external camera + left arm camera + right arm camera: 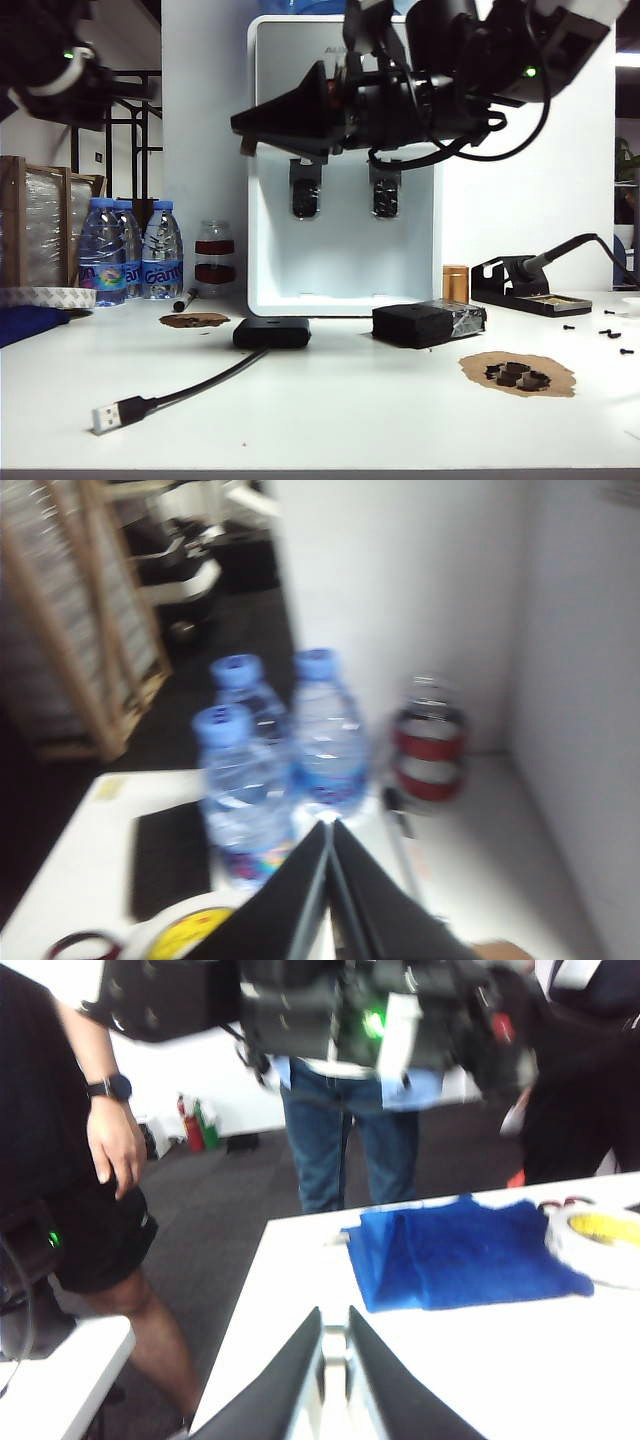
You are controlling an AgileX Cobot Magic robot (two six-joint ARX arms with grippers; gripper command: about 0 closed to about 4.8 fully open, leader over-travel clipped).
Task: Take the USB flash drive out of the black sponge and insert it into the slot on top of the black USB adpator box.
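A: Where is the black USB adaptor box (272, 332) found?

B: It is seen lying flat on the white table (330, 420), just in front of the water dispenser (345, 160), at that dispenser's left corner in the exterior view. Its black cable (200, 385) is run toward the near edge of the table and is ended by a silver plug (106, 417). The slot on its top cannot be made out.

A: And the black sponge (428, 323)?

B: It is set in front of the dispenser's right corner, a little apart from the box, with shiny tape wrapped round its right end. The USB flash drive cannot be picked out on it (too small at this range).

A: How are the grippers placed?

B: The right gripper (335, 1345) is held high in front of the dispenser's upper face, well above the table, pointing level toward the left of the exterior view. Its fingers are pressed nearly together, and something small and silvery is seen between them in the right wrist view; what it is cannot be told. Beyond it a blue cloth (460, 1252) and a tape roll (600, 1240) are shown on the table, with people standing behind.

A: And the left one?

B: The left gripper (330, 830) is raised well off to the dispenser's left, over three water bottles (275, 765) and a glass jar (428, 742) (the picture is blurred). Its fingertips are brought together, with nothing seen between them.
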